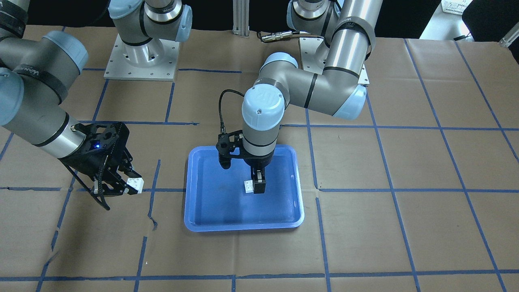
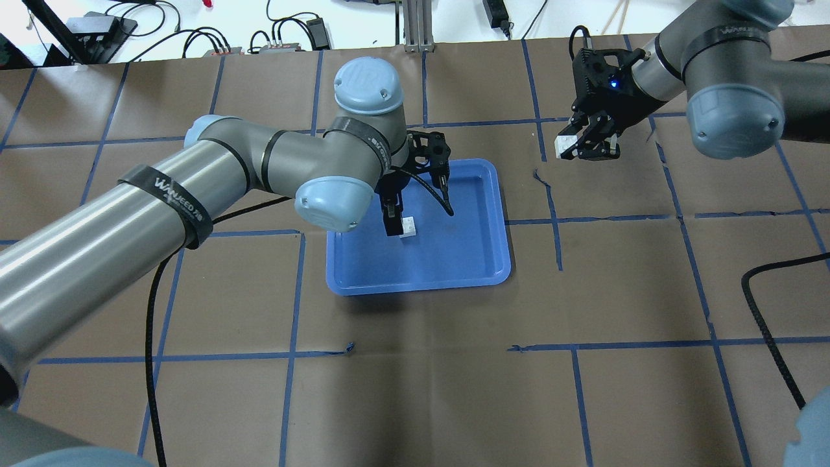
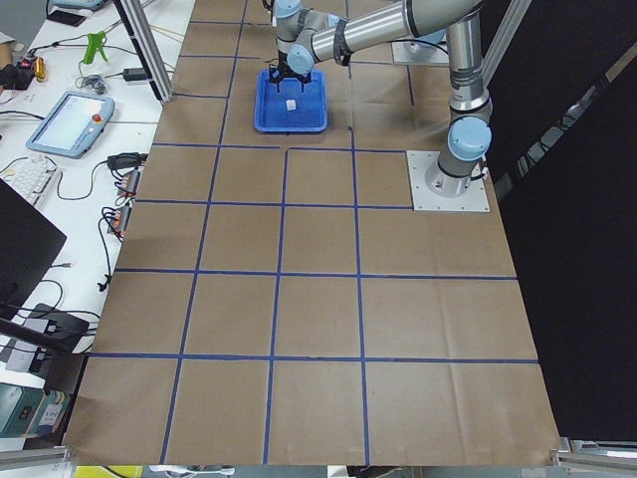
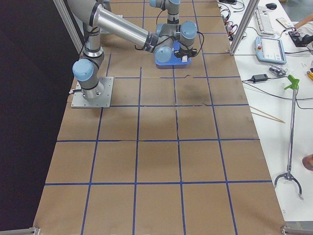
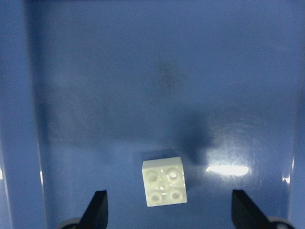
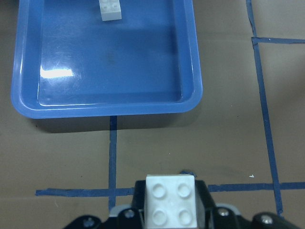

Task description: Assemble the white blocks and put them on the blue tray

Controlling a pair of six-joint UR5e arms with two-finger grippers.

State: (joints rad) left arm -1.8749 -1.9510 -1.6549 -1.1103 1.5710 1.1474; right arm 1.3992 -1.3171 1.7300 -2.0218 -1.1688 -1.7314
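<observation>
My left gripper point(image 5: 169, 212) spread over loose block point(image 5: 164, 181), studs-up on tray point(image 5: 95, 71) midway between side edges. My right gripper point(image 2: 587, 148), farther, between tray and right edge, pinches second block point(image 6: 170, 202). Risk: misaligned studs; press skids loose block.

Blue tray point(image 2: 454, 259) in middle of frame, on brown table point(image 2: 415, 402) with blue tape lines point(image 2: 194, 357). Left arm point(image 2: 214, 175) comes in from left side and bends over tray. Left gripper point(image 2: 395, 227) points down into tray, one dark finger just beside first white block point(image 2: 408, 227) on tray floor. Right gripper point(image 2: 576, 148) in upper right, well apart from tray, pinches second white block point(image 2: 565, 144) over table.
</observation>
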